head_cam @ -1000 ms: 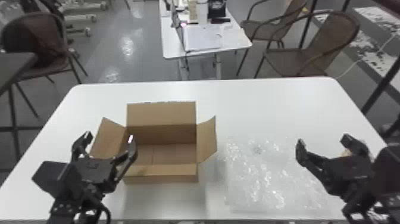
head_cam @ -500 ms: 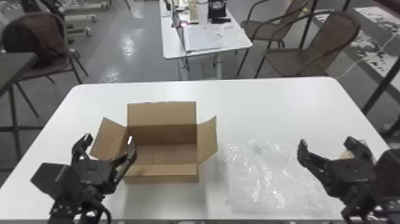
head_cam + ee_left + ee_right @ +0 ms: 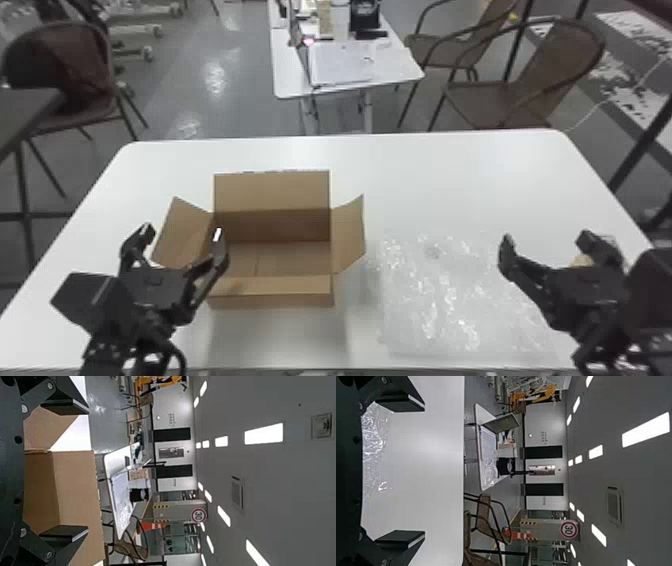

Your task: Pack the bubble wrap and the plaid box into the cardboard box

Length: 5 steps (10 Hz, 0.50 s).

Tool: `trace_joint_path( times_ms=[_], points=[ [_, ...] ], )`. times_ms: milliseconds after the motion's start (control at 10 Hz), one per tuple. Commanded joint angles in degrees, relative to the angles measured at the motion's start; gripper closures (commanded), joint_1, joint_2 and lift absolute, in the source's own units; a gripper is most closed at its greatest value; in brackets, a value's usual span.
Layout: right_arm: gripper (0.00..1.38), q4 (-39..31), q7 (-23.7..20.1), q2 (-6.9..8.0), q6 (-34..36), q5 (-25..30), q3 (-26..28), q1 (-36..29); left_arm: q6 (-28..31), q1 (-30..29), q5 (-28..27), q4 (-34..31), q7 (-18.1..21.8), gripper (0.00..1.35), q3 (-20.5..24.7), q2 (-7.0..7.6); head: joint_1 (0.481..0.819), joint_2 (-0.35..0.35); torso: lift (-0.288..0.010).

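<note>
Little has changed in the past second: the left claw (image 3: 182,230) and the right claw (image 3: 546,237) both stay spread and empty. The cardboard box (image 3: 270,300) still stands open on the surface (image 3: 450,175), the bubble wrap (image 3: 450,295) lying flat beside it. Something tan (image 3: 581,260) behind the right claw may be the plaid box, mostly hidden. Packing seems yet to start; the wrap probably needs gathering or folding to fit.

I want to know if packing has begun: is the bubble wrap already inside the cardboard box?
No, the bubble wrap lies on the white table, beside the open cardboard box.
</note>
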<state>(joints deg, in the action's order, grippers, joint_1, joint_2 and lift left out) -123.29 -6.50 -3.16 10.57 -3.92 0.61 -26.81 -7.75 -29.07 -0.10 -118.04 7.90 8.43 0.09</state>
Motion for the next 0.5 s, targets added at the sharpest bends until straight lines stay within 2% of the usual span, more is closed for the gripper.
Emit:
trace_joint_path(
  times_ms=[0, 200, 400],
  points=[
    [0.17, -0.02, 0.00, 0.00, 0.16, -0.04, 0.00, 0.01, 1.86, 0.95, 1.60, 0.00, 0.01, 0.24, 0.97, -0.24, 0.695, 0.082, -0.118],
    [0.17, -0.19, 0.00, -0.18, 0.77, 0.05, 0.00, 0.18, 7.04, 3.23, 7.49, -0.09, -0.08, 0.24, 2.99, -0.24, 0.695, 0.098, -0.118],
    [0.17, -0.19, 0.00, -0.18, 1.30, -0.12, -0.17, 0.27, 12.93, 5.26, 13.11, -0.09, 0.36, 0.24, 7.12, -0.24, 0.695, 0.133, -0.118]
  ],
)
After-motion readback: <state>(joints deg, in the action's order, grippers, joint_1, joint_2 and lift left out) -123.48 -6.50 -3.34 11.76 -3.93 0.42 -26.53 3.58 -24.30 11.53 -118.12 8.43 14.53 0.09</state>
